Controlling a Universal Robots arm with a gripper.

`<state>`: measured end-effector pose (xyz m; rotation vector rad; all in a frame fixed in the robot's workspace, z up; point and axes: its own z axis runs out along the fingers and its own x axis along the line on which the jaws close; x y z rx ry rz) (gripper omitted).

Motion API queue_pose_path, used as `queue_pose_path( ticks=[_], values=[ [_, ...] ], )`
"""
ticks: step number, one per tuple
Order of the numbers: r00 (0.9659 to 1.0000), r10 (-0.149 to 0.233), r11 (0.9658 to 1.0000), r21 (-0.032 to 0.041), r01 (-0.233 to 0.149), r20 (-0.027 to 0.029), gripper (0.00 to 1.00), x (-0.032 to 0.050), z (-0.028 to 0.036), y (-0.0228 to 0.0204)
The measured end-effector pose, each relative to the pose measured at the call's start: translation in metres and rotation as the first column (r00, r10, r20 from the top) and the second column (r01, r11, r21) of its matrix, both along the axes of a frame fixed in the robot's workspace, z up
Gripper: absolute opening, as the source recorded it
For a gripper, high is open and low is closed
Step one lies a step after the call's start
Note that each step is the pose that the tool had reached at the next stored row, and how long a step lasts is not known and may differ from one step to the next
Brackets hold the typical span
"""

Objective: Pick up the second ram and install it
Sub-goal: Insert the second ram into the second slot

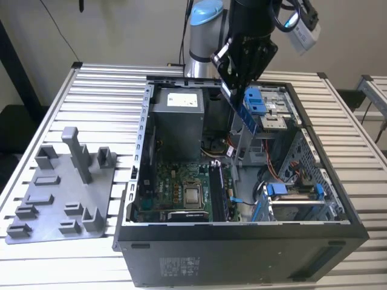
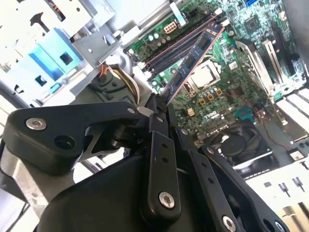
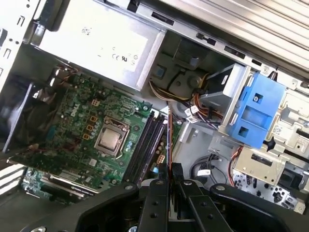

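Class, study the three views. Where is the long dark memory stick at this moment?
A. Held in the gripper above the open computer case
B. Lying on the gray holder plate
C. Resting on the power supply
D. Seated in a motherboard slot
A: in the second wrist view the gripper is shut on one end of the second ram, which hangs clear above the motherboard slots.

Behind my slatted metal table [image 1: 91,90] rises a beige wall [image 1: 121,30]; another slatted frame [image 1: 375,90] stands past it on the exterior view's right.
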<state>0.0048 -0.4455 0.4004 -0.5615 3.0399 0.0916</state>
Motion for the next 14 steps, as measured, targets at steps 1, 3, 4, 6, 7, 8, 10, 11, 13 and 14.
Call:
queue_pose_path(
  ticks=[1,3,4,6,7,8,10,11,13,14],
  values=[
    [1.0,-0.009,1.0,0.0,0.009,0.0,0.14,0.0,0.0,0.0],
    [0.9998,-0.022,0.9998,0.0001,0.022,0.0,0.14,0.0,0.0,0.0],
    [0.9996,-0.027,0.9996,0.0,0.027,0.0,0.14,0.0,0.0,0.0],
    [0.9993,-0.037,0.9993,0.0,0.037,0.0,0.14,0.0,0.0,0.0],
    [0.9991,-0.042,0.9991,0.0,0.042,0.0,0.14,0.0,0.0,0.0],
    [0.9988,-0.048,0.9988,0.0,0.048,0.0,0.14,0.0,0.0,0.0],
    [0.9981,-0.061,0.9981,0.0001,0.061,0.0,0.14,0.0,-0.0001,0.0],
    [0.9979,-0.065,0.9979,0.0,0.065,0.0,0.14,0.0,0.0,0.0],
    [0.9975,-0.07,0.9975,0.0,0.07,0.0,0.14,0.0,0.0,0.0],
    [0.9975,-0.071,0.9975,0.0,0.071,0.0,0.14,0.0,-0.0001,0.0]
  ],
)
